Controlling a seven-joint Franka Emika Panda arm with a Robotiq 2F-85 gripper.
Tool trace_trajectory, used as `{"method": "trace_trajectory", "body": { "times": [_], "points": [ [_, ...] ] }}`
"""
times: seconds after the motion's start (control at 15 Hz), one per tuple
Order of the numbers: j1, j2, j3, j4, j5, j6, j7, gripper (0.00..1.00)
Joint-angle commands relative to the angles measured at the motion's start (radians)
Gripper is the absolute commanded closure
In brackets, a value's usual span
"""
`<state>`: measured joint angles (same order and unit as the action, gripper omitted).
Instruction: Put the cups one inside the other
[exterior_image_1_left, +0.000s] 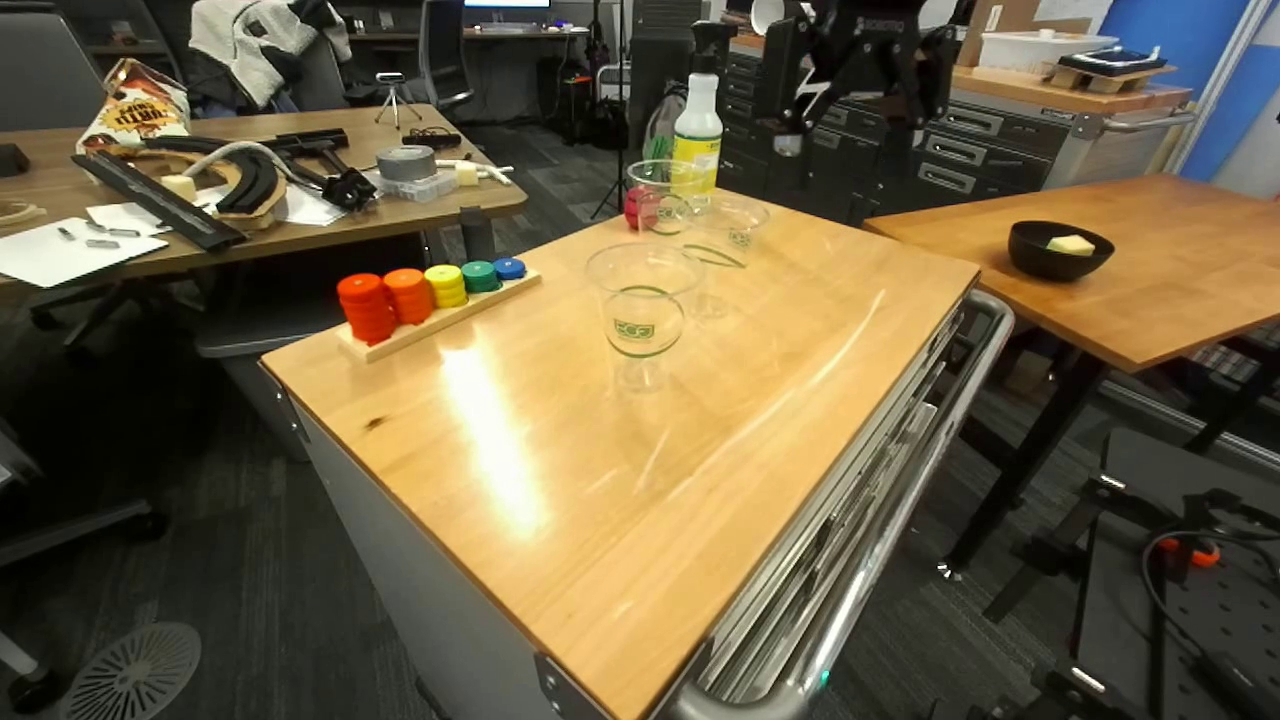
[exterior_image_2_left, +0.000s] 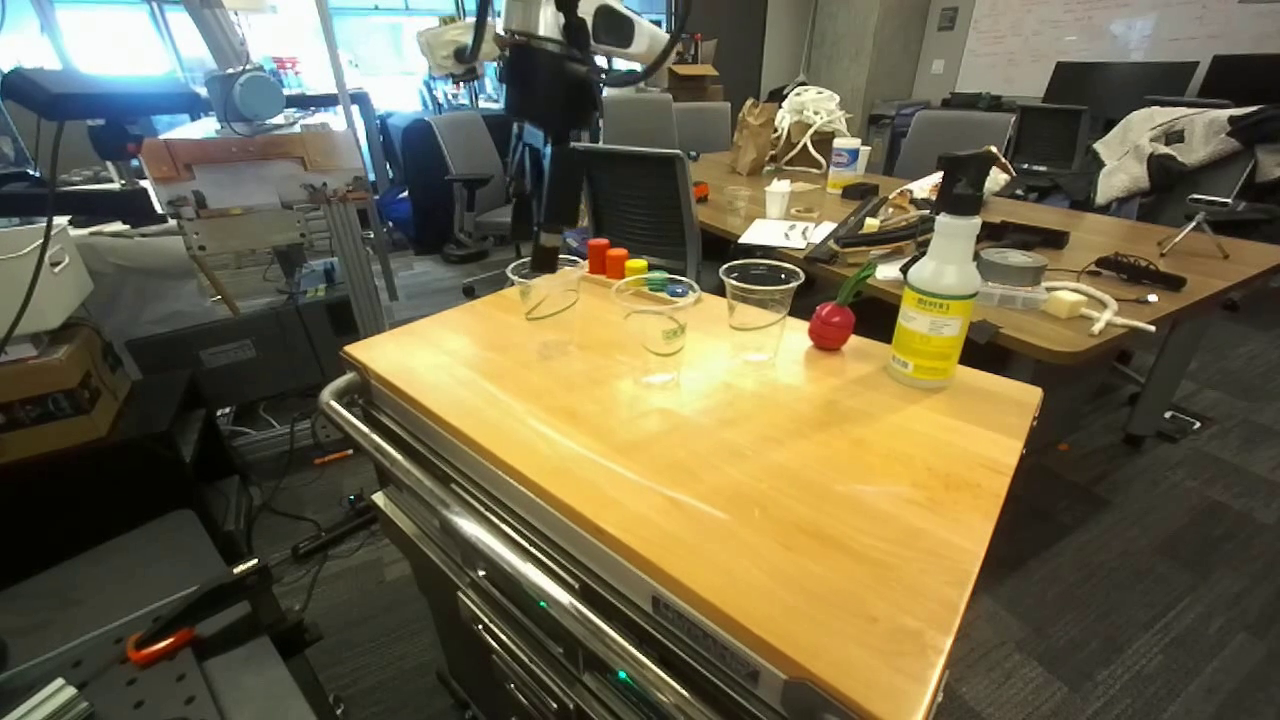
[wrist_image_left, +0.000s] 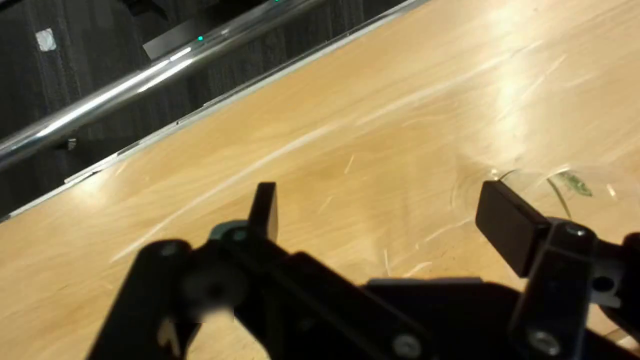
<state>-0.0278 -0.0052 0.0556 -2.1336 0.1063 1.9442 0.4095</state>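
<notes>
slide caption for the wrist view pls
Open, empty gripper above a wooden tabletop, a clear plastic cup at right and a metal rail upper left.

A lab-office, judging by whiteboard (exterior_image_2_left: 1110, 32), robot arm (exterior_image_2_left: 624, 30) and, seemingly, monitors (exterior_image_2_left: 1120, 82).

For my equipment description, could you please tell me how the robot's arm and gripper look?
The arm has rounded white casing, with a black cable looping beside it. The gripper is black, with jointed links, screws and block-like fingertips; its body bears pale lettering, apparently ROBOTIQ.

Black fingers (wrist_image_left: 510, 227) wide apart, downward.
</notes>
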Motion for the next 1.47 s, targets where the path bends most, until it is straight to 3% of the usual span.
{"method": "trace_trajectory", "body": {
  "times": [0.0, 0.4, 0.8, 0.87, 0.93, 1.13, 1.4],
  "points": [
    [0.017, 0.102, -0.022, 0.103, -0.078, 0.052, 0.093, 0.00],
    [0.033, 0.197, -0.059, 0.160, -0.205, 0.108, 0.243, 0.00],
    [0.032, 0.281, -0.070, 0.211, -0.150, 0.107, 0.232, 0.00],
    [0.033, 0.291, -0.072, 0.218, -0.146, 0.108, 0.237, 0.07],
    [0.034, 0.300, -0.074, 0.224, -0.141, 0.108, 0.240, 0.27],
    [0.038, 0.311, -0.081, 0.233, -0.140, 0.111, 0.255, 0.38],
    [0.038, 0.319, -0.087, 0.229, -0.132, 0.116, 0.275, 0.71]
  ]
}}
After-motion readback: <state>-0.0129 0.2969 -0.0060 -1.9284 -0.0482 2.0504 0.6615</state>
